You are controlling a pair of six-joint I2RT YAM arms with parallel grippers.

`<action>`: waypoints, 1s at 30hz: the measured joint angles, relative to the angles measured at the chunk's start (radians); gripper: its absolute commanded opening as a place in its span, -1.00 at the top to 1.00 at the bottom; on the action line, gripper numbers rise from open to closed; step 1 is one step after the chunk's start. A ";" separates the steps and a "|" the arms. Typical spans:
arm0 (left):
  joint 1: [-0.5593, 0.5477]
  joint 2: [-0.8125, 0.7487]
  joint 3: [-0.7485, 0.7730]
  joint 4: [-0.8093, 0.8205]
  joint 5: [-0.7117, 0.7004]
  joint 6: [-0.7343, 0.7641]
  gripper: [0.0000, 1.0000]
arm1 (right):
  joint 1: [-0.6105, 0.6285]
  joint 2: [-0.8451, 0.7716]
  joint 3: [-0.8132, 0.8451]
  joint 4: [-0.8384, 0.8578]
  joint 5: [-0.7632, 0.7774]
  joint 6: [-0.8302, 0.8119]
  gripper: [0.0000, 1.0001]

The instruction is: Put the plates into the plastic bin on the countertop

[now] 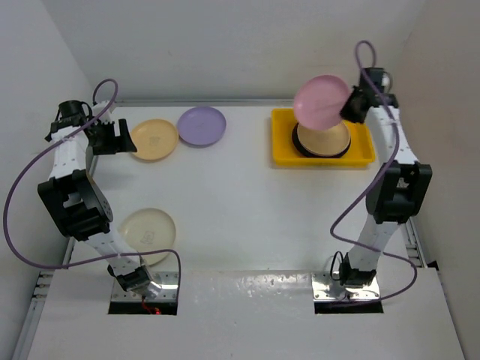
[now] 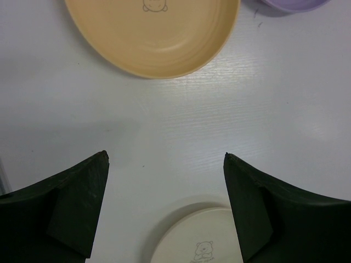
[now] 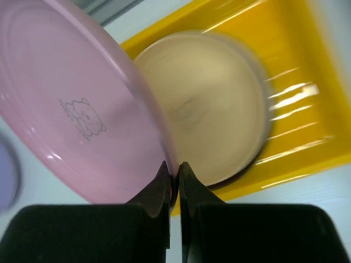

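Top view: the right gripper [image 1: 351, 106] pinches the rim of a tilted pink plate [image 1: 321, 101] above the yellow plastic bin [image 1: 282, 151]. The bin holds a cream plate [image 1: 324, 139] stacked on a dark-rimmed plate [image 1: 297, 147]. The left gripper [image 1: 126, 139] hovers beside a yellow plate [image 1: 154, 139] on the countertop [image 1: 247, 210].

Left wrist: its fingers [image 2: 77, 208] stand wide apart, holding nothing, over bare countertop between the yellow plate and a second cream plate [image 2: 194, 241].

Right wrist: the fingers [image 3: 159, 192] clamp tight on the pink plate's edge, with the bin below.

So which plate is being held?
The pink plate, tilted and pinched at its rim by the right gripper over the yellow bin; the rest lie flat.
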 measured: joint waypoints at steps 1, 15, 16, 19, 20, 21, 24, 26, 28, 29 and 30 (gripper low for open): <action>0.000 0.001 0.004 0.000 -0.002 0.000 -0.71 | -0.061 0.012 0.026 -0.013 0.009 -0.005 1.00; 0.000 0.017 0.017 0.002 -0.012 -0.001 -0.71 | -0.207 0.167 0.042 -0.132 -0.100 0.011 0.48; 0.000 0.019 0.017 0.002 -0.012 -0.001 -0.71 | -0.208 0.170 0.042 -0.130 -0.106 0.021 0.19; 0.000 0.021 0.017 0.001 -0.013 -0.001 -0.71 | -0.213 0.184 0.043 -0.129 -0.104 0.023 -0.73; 0.000 0.021 0.017 0.002 -0.013 -0.001 -0.71 | -0.214 0.192 0.046 -0.131 -0.098 0.019 -0.81; 0.000 0.021 0.017 0.001 -0.013 -0.001 -0.71 | -0.214 0.201 0.060 -0.143 -0.090 0.007 -0.81; 0.000 0.021 0.017 0.002 -0.012 0.000 -0.74 | -0.207 0.246 0.127 -0.176 -0.048 -0.037 -0.83; -0.002 0.021 0.017 0.001 -0.013 0.005 -0.80 | -0.198 0.248 0.132 -0.185 -0.018 -0.065 -0.83; -0.008 0.021 0.017 0.002 -0.020 0.013 -0.80 | -0.181 0.234 0.118 -0.187 0.008 -0.084 -0.83; -0.012 0.022 0.017 0.005 -0.033 0.015 -0.80 | -0.169 0.216 0.096 -0.183 0.021 -0.094 -0.83; -0.016 0.032 0.017 0.015 -0.047 0.007 -0.76 | -0.155 0.193 0.067 -0.178 0.032 -0.101 -0.83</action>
